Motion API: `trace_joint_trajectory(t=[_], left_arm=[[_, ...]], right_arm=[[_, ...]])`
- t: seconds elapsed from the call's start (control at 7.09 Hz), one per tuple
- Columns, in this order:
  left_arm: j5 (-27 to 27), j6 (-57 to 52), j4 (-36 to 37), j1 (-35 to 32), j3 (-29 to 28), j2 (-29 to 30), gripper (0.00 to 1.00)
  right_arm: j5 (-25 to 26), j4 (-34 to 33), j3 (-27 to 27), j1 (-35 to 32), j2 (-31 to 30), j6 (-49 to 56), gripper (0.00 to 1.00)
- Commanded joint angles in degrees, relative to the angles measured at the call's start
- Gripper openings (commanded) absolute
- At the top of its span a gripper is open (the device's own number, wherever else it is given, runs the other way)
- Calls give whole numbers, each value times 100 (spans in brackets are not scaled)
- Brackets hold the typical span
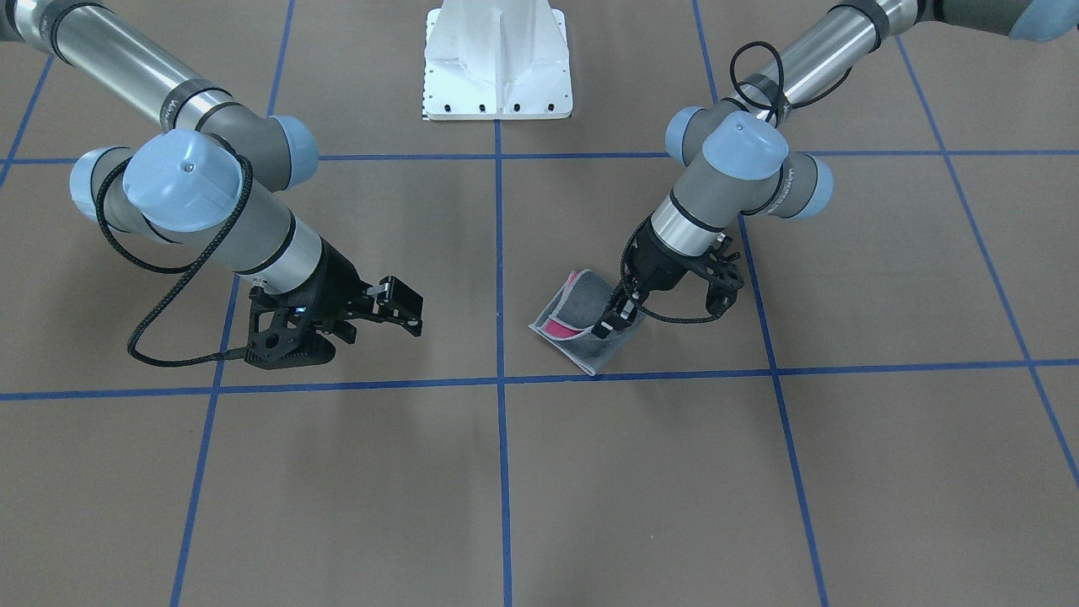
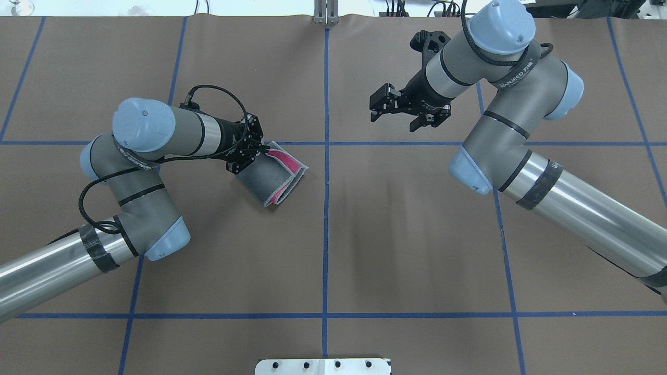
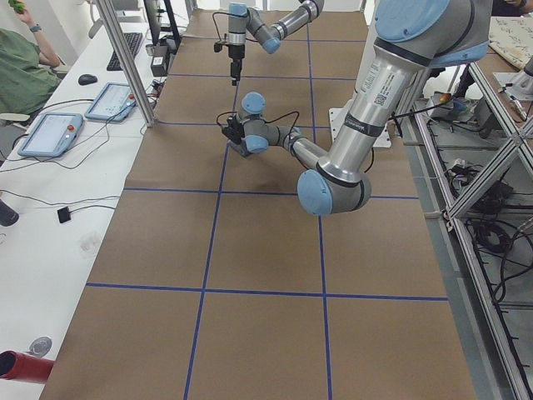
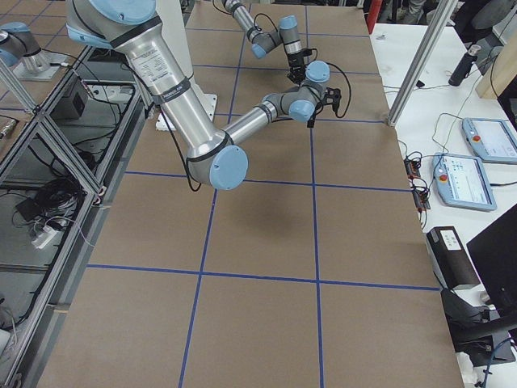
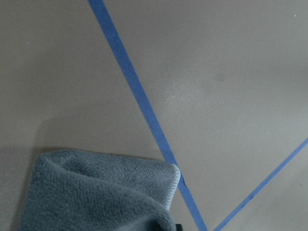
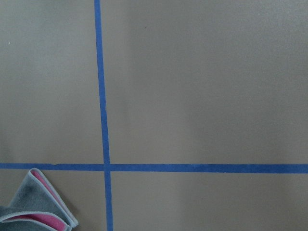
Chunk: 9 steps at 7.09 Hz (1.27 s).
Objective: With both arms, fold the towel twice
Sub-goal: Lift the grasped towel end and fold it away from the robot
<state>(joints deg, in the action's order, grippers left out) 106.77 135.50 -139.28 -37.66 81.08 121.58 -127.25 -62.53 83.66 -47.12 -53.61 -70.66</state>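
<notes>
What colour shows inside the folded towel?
Pink inside the towel, dark grey outside; it shows best in the overhead exterior view.

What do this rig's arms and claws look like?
Both the left arm and right arm are silver tubes with grey joints, light-blue caps and black tape bands. A braided black cable loops to each wrist. The left claw and right claw are black.

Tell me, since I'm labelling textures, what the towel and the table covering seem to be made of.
The towel: soft terry-like cloth, matte; the left wrist view shows a nubby pile, dark grey outside, pink inside, light stitched edging. The table covering: probably brown paper or thin matte sheet, smooth with faint sheen; blue tape lines cross it.
</notes>
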Motion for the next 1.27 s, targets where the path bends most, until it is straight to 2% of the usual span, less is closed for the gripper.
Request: trace_joint_trajectory(t=[0.0,0.42,0.85,1.13], left_arm=[[-16,73,-38,22,-267,189,0],[-25,3,-38,5,-356,252,100],[-43,-6,-38,-22,-391,270,100],[-60,-15,-81,-22,-775,619,100]], right_arm=[[42,4,-8,1,0,9,100],[42,4,-8,1,0,9,100],[42,4,-8,1,-9,9,100],[42,4,-16,1,-18,9,100]])
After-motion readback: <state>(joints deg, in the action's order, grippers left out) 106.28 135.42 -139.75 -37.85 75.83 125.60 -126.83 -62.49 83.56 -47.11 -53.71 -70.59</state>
